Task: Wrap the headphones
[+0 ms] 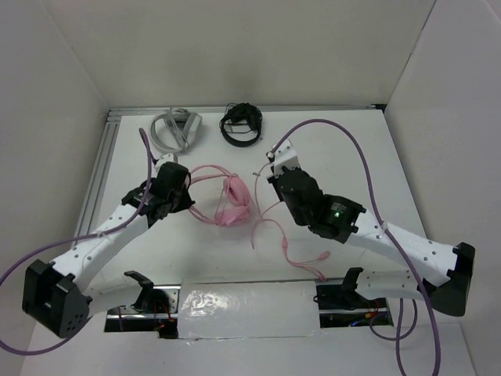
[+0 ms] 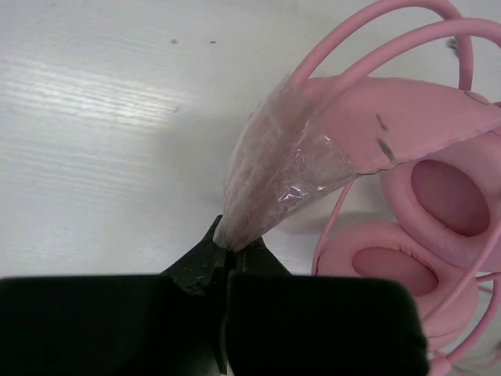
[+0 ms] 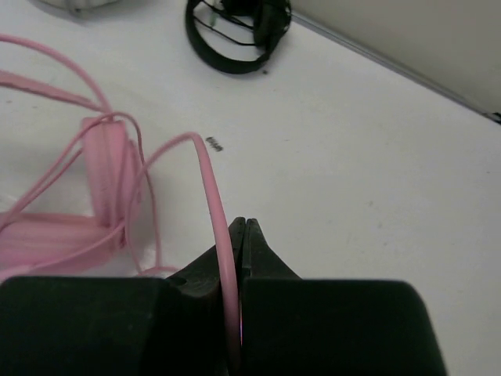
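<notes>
The pink headphones (image 1: 232,202) lie folded mid-table, earcups (image 2: 438,196) together and headband arcing away. A crinkled clear film (image 2: 274,180) covers part of the headband. My left gripper (image 2: 231,244) is shut on the film's pointed end, just left of the headphones (image 1: 186,190). The thin pink cable (image 3: 210,184) loops from the headphones and runs into my right gripper (image 3: 244,229), which is shut on it, right of the headphones (image 1: 272,174). The rest of the cable (image 1: 291,254) trails toward the near edge.
Grey headphones (image 1: 176,129) and black headphones (image 1: 241,124) lie at the back edge; the black ones (image 3: 239,35) also appear in the right wrist view. White walls enclose the table. Purple arm cables (image 1: 356,153) arc above it. A shiny taped strip (image 1: 235,301) lies between the arm bases.
</notes>
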Tool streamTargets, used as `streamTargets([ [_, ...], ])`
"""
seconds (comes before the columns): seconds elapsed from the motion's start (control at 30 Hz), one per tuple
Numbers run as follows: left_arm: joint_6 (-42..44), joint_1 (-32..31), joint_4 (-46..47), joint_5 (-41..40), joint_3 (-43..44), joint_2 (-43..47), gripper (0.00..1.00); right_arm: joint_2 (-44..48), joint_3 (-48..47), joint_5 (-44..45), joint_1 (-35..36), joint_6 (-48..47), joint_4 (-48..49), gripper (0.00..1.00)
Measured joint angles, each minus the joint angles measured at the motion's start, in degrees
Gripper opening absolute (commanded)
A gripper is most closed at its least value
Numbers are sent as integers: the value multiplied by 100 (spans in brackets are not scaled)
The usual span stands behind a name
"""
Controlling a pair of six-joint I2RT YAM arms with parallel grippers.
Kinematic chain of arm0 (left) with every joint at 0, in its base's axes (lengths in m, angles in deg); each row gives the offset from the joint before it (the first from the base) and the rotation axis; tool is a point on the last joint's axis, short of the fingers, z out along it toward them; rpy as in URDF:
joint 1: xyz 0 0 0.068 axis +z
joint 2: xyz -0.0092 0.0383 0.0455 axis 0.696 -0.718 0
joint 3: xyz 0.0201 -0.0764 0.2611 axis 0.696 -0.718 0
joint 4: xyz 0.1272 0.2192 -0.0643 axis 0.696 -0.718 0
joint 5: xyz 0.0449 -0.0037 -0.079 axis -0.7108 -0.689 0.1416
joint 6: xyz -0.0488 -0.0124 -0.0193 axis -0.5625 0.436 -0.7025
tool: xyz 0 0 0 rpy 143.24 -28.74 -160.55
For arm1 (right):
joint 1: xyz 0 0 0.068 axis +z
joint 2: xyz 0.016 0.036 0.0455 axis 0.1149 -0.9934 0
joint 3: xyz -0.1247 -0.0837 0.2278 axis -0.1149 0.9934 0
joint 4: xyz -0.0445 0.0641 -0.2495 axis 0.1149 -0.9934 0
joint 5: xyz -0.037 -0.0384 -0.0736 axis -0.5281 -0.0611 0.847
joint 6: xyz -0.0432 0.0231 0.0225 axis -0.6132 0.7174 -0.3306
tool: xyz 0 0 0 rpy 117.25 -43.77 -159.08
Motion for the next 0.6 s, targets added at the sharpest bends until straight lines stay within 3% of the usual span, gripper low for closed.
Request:
streamTargets([
  [0.2, 173, -378, 299, 396, -422, 804, 0, -111, -413, -678, -673, -833, 68, 0],
  [0.37, -186, -442, 131, 363, -481, 702, 0, -219, -883, -984, -382, -1130, 199, 0],
  [0.6, -348, 74, 175, 490, -114, 704, 0, 203, -295, -1062, -160, -1091, 153, 0],
])
